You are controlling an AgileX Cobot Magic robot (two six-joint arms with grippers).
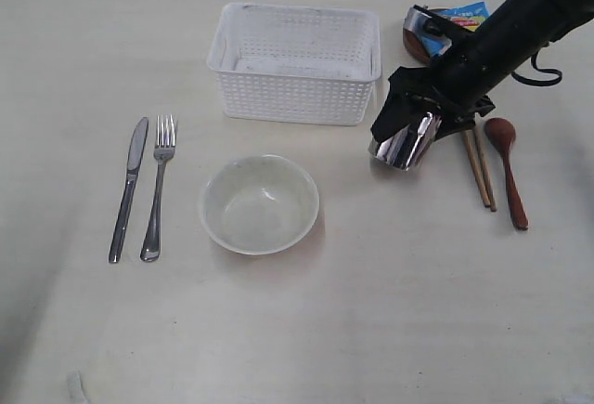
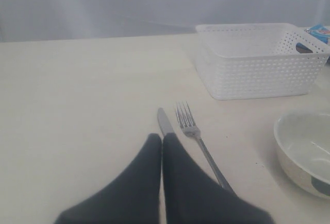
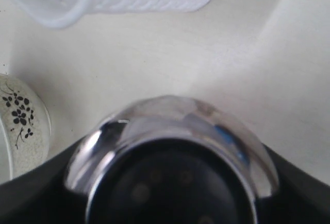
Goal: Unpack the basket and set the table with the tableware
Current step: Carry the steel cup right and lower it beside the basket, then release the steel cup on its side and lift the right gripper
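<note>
nearest, the left jaws were pressed together, only a thin slit between the dark fingers [image 2: 149, 183], and gripped nothing that showed. they hung high over the table [image 2: 77, 105]. they hid the knife's handle in the left wrist view, without touching it. the fork [image 2: 198, 141] lay just beside the knife and parallel to it, its handle end cut off behind the same fingers.

to the right of the cutlery the off-white bowl [image 1: 259, 204] stood upright, apart from the fork.

past it, the right arm [image 1: 501, 32] slanted down from the far right corner toward the middle, with the wrist bent downward. the right jaws stood wide and clamped the steel cup [image 1: 406, 142] by its sides. the cup was tilted, between the bowl and the chopsticks [image 1: 480, 170]. whether its lower edge met the table was unclear. in the right wrist view the cup filled the lower middle of the frame, blurred, and covered the fingertips.

the arm hid the far ends of the chopsticks. the wooden spoon [image 1: 508, 170] lay just beside them.

farther back stood the white basket [image 1: 295, 62], upright. at the far right the brown plate [image 1: 415, 46] and the blue packet [image 1: 464, 16] were partly covered by the arm. something shiny on the plate was hard to make out.
</note>
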